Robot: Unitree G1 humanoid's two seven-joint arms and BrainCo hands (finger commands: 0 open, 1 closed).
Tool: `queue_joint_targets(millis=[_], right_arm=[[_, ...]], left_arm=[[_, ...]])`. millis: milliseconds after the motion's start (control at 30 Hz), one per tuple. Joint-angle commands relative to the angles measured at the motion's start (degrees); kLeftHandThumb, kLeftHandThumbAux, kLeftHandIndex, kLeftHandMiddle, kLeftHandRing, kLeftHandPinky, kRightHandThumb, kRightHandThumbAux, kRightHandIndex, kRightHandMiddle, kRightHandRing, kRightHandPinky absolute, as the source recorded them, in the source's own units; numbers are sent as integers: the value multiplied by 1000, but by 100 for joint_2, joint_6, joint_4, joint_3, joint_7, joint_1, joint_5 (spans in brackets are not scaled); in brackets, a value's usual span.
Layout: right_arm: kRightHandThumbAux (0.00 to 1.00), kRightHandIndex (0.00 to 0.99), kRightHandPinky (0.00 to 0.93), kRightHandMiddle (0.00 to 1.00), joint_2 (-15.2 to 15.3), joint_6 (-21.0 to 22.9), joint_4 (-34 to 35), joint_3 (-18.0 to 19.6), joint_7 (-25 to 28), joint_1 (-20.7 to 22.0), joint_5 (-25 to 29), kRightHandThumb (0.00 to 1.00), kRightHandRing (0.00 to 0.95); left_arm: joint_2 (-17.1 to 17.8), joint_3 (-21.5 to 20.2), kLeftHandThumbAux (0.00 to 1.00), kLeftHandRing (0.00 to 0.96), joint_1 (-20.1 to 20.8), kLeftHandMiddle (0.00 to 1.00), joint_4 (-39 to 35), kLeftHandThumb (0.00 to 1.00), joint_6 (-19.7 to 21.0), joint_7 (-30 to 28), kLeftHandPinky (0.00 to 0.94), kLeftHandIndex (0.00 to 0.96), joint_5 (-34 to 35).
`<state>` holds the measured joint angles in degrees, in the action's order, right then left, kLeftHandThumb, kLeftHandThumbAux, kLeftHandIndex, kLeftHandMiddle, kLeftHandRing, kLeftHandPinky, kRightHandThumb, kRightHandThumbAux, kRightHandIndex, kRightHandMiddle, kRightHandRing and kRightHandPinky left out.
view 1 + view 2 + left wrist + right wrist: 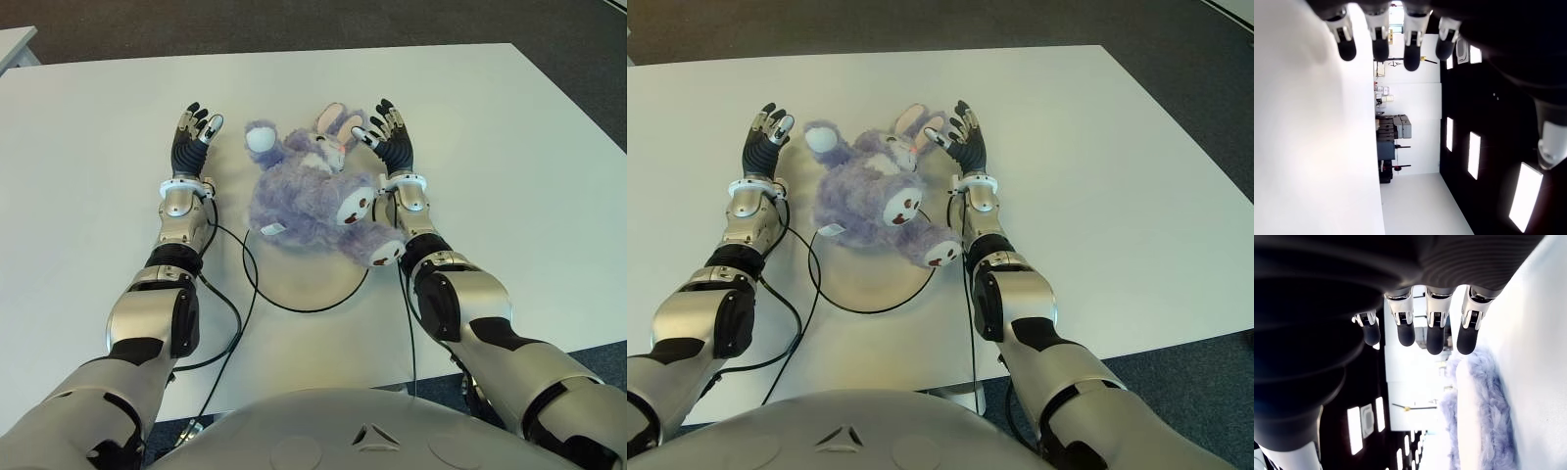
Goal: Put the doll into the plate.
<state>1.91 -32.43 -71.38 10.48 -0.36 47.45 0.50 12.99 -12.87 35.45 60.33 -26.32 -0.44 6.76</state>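
A white table (509,176) is seen over dark carpet (294,24). The doll (313,196) is laid on the plate (304,284), largely hiding it. Left hand (192,137) and right hand (392,137) are held beside the doll, fingers spread, empty.

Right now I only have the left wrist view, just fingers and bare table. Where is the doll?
Observer: The doll lies between the two hands, across the far part of the plate.
Operator: Is my left hand holding it?
Observer: No. The left hand is open, apart from the doll on the hand's right side.
Operator: And the right hand?
Observer: The right hand is open too, by the doll's ears. Its wrist view shows purple fur just beyond the fingers; I cannot tell if they touch.
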Motion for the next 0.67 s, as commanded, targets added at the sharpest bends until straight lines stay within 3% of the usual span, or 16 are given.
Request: queue_joint_targets(millis=[33,667], right_arm=[[750,46,122,75,-61,98,-145,30,-19,-303,35,51,88],[743,44,118,74,-58,97,-142,22,-19,-306,34,45,86]], left_arm=[[-124,-34,508,66,-311,121,233,0,90,15,0,32,-1],[-159,-45,509,59,-363,121,286,0,-205,120,0,40,-31]])
